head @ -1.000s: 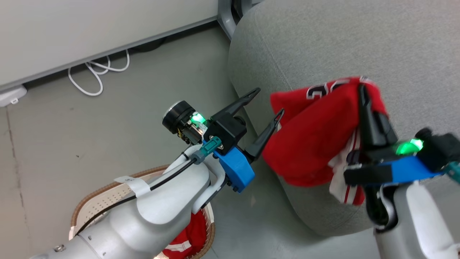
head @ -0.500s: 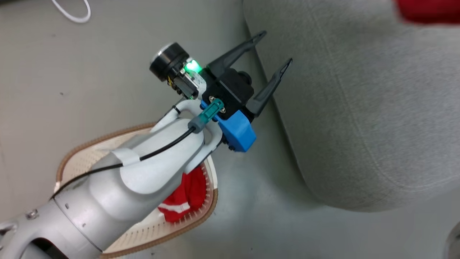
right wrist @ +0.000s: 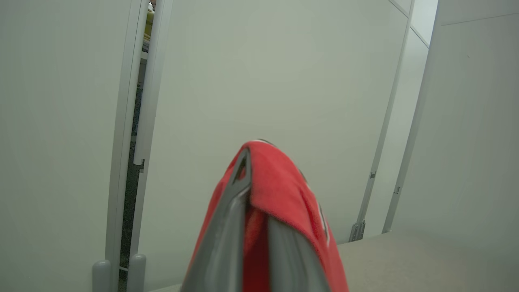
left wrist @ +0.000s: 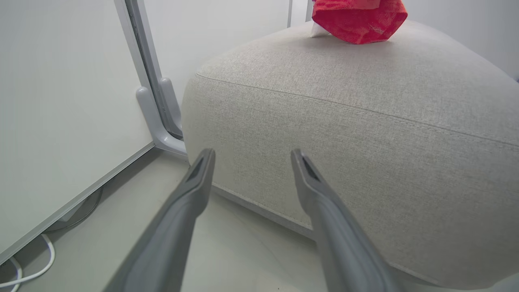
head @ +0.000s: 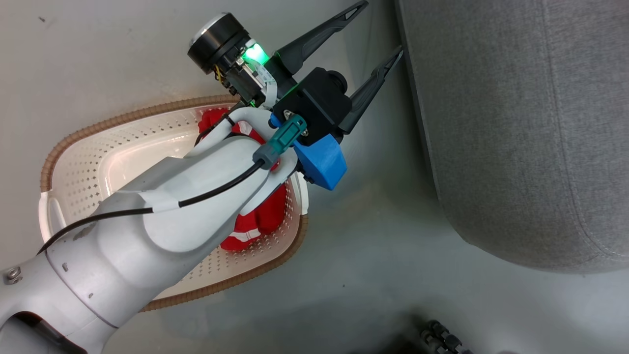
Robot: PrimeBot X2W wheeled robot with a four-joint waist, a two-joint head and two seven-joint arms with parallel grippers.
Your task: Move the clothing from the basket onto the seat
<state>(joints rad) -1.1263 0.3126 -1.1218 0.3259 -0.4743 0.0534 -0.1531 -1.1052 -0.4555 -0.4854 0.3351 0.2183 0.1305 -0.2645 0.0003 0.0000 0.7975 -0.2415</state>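
Two red garments are yours to count, along with one basket (head: 88, 172), one seat (head: 516, 123) and two grippers. At the left of the head view the cream basket with its brown rim stands on the smooth grey floor (head: 368, 275), and a white-striped red garment (head: 265, 219) lies against its right wall, partly hidden under your pale left forearm (head: 172, 206). That forearm crosses the basket, and the left gripper (head: 379, 28) hangs past the rim with its fingers spread wide and nothing between them. Its nearer fingertip is just beside the seat's left edge. In the left wrist view the same gripper (left wrist: 252, 153) points at the seat's (left wrist: 344, 142) upholstered side below the stitched seam. Between basket and seat you have one bare strip of floor, wider toward the near side. White wall panels (left wrist: 61, 101) close the room on the far side, with a grey post foot (left wrist: 156, 121) by the seat's corner and a white cable (left wrist: 28, 271) on the floor beneath a panel. The held red garment (left wrist: 359, 18) hangs at the seat's top; whether it touches, you cannot tell. Your right gripper (right wrist: 257, 190) is clamped on that held red garment (right wrist: 279, 182), which drapes over both fingers.
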